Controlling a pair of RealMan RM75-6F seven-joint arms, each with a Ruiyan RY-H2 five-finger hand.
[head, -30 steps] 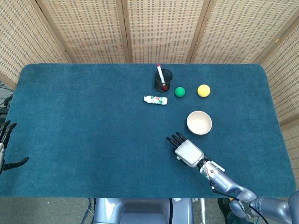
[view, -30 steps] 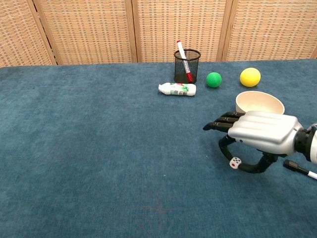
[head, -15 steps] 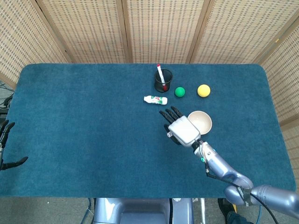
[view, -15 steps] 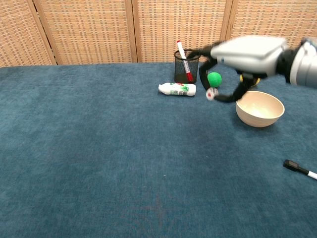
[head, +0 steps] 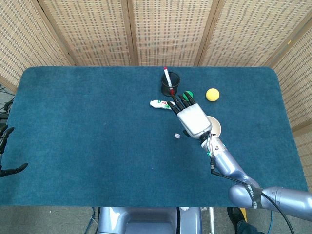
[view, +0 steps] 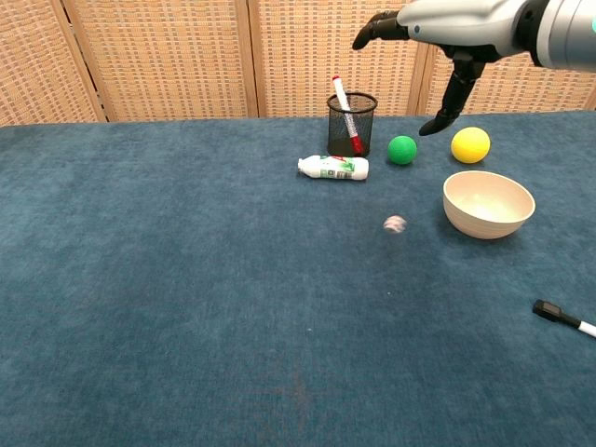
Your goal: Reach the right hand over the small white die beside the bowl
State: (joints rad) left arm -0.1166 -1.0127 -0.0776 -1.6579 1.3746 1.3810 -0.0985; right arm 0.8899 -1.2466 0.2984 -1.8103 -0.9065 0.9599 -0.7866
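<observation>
The small white die (view: 395, 223) shows blurred just left of the cream bowl (view: 484, 223), low over the blue cloth; the head view has the die (head: 177, 136) left of my right hand. My right hand (view: 447, 23) is raised high above the table, fingers stretched forward and thumb hanging down, holding nothing. In the head view this hand (head: 194, 119) covers part of the bowl (head: 217, 127). My left hand (head: 6, 151) sits at the table's left edge, its dark fingers apart and empty.
A black mesh cup (view: 352, 124) with a red marker stands at the back. A white bottle (view: 333, 168) lies in front of it. A green ball (view: 402, 149) and a yellow ball (view: 470, 144) sit behind the bowl. A black pen (view: 559, 317) lies at the right.
My right hand rose from the cloth with the die pinched, then climbed higher and further back. The die has left the hand and is now down beside the bowl.
</observation>
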